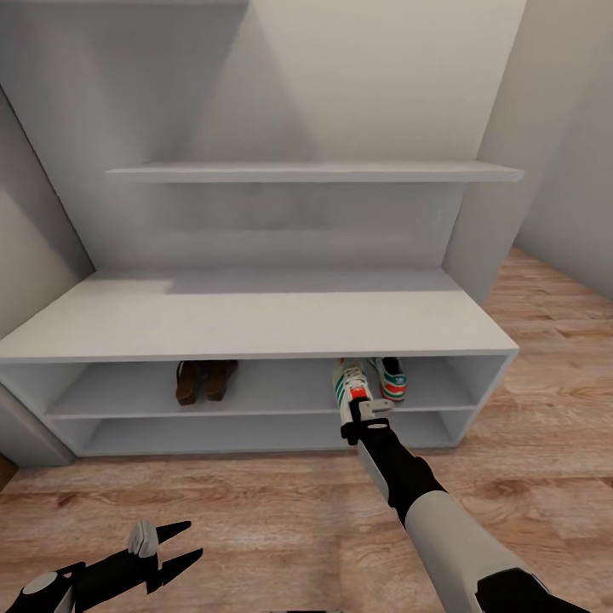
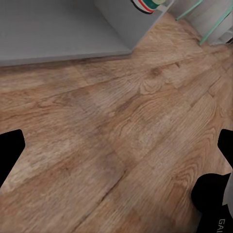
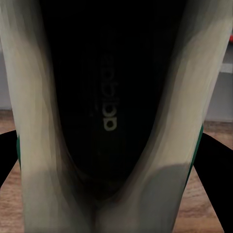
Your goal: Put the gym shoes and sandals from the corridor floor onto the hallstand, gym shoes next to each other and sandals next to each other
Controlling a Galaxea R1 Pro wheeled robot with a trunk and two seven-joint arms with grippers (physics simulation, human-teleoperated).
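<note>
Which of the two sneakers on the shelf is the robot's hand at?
The left gym shoe. The right gripper is at its heel, and the right wrist view looks straight into it. The other gym shoe sits beside it, untouched.

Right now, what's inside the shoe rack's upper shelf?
On the hallstand shelf: two sandals at left, two gym shoes at right. The right gripper covers one shoe's heel; deeper shelf space is hidden.

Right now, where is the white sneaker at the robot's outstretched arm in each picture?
Head view: the sneaker on the hallstand's upper shelf, right of centre, at the right gripper.
Right wrist view: close up, looking into its dark insole.
Left wrist view: a sneaker sliver past the hallstand's corner; which shoe, unclear.
Shared landmark: the wood floor.
</note>
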